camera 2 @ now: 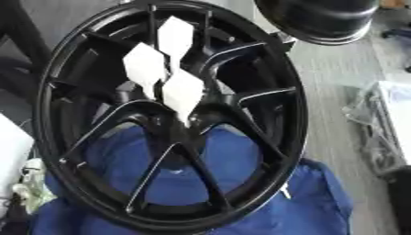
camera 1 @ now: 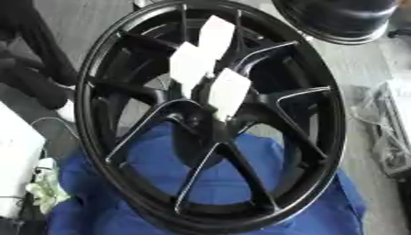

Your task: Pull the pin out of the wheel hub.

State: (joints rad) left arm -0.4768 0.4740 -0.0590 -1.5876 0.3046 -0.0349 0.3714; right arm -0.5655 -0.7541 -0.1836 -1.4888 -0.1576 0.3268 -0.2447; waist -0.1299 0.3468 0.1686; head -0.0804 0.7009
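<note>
Glossy black spoked wheel hub (camera 1: 213, 114) carries white tags (camera 1: 192, 64).

A: Support surface?
B: Grey floor (camera 2: 337, 92). Blue cloth (camera 1: 88, 202) spread on it.

A: Resting on the cloth?
B: Black wheel (camera 1: 321, 137), tilted.

A: Elsewhere on the floor?
B: Clear plastic wrap (camera 2: 377, 124) at right; second dark rim (camera 1: 341, 20) at top.

3 white tags (camera 1: 195, 64) crowding wheel hub (camera 1: 201, 114), open gaps between spokes (camera 1: 297, 98)
</note>
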